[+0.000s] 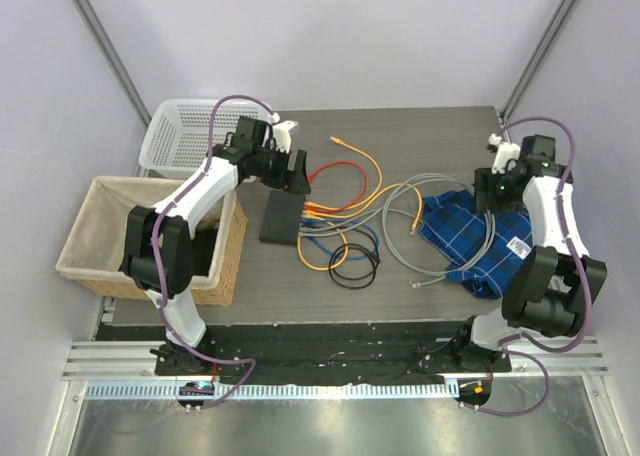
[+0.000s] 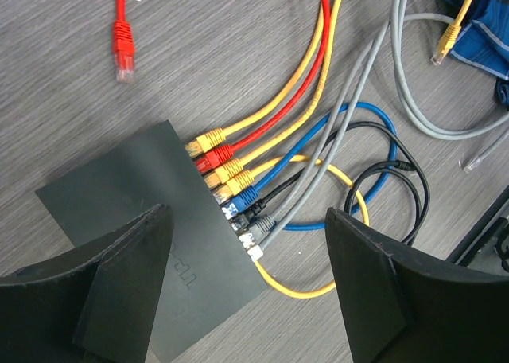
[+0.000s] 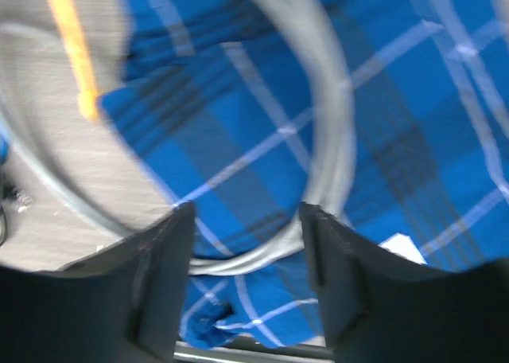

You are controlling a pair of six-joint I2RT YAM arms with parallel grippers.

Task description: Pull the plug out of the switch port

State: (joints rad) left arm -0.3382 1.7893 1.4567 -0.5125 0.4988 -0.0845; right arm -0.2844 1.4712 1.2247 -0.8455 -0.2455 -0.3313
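A matt black casing is shown on the switch (image 2: 135, 192). The worktop (image 2: 238, 44) is finished in grey wood grain. The blue checked cloth (image 3: 238, 100) is woven; the cables (image 2: 318, 60) are sheathed in smooth plastic.

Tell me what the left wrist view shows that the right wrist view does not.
Only the left wrist view: the switch, its row of plugs, a loose red plug, and the left gripper, open. Only the right wrist view: the right gripper, open over the blue checked cloth, and a white label. Both: that cloth and grey cable.
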